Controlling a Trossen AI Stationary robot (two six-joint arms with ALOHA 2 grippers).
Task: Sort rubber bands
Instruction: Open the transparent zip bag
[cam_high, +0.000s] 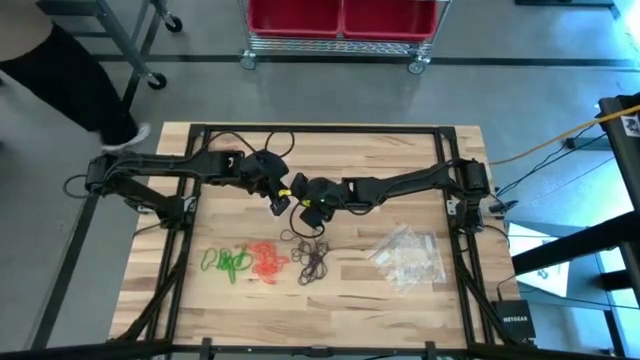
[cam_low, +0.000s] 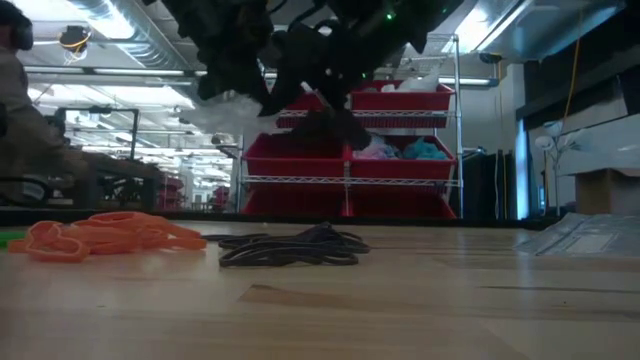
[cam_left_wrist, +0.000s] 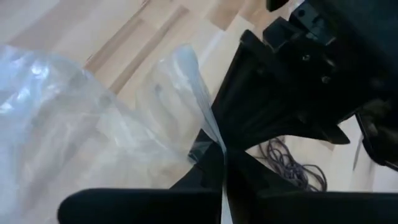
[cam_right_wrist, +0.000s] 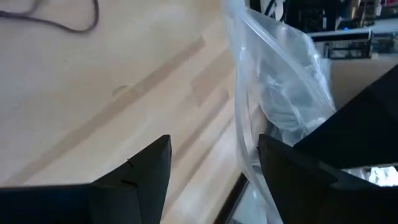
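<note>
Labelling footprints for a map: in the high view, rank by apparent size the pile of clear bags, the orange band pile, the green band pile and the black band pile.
1. Pile of clear bags, clearly largest.
2-4. Orange band pile, black band pile and green band pile look alike; no sure ranking.

Both arms stretched inward, meeting above table (cam_high: 420, 150) centre. Left gripper (cam_high: 280, 195) fingers pinched together; right gripper (cam_high: 312, 205) just beside it, fingers (cam_right_wrist: 134, 180) spread wide, raised off the table.
</note>
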